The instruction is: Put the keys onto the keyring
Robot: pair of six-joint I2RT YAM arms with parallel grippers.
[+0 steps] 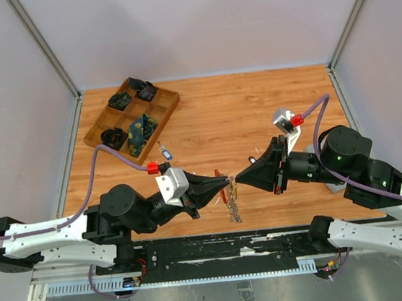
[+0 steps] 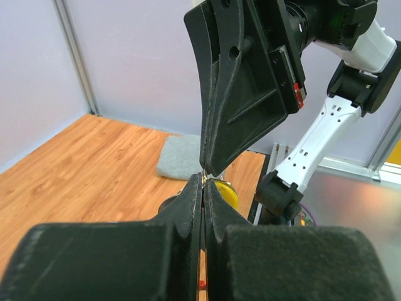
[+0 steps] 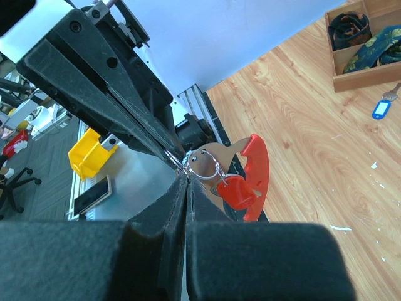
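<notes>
Both grippers meet tip to tip above the table's near middle. My left gripper point(image 1: 226, 182) is shut on the thin wire ring point(image 3: 210, 164) of the keyring. My right gripper point(image 1: 238, 179) is shut too, its tips point(image 3: 187, 175) pinching the same ring from the opposite side. A red-headed key point(image 3: 237, 191) hangs on the ring, beside the curved red plastic part point(image 3: 258, 166) and its metal plate. The glittery strap point(image 1: 232, 206) hangs in the air. A yellow key head point(image 2: 229, 194) shows just behind my left gripper point(image 2: 205, 179).
A wooden compartment tray point(image 1: 169, 109) with dark items stands at the back left. A small key with a blue tag point(image 1: 163, 153) lies in front of it, also in the right wrist view point(image 3: 380, 108). A grey cloth point(image 2: 182, 157) lies under the right arm.
</notes>
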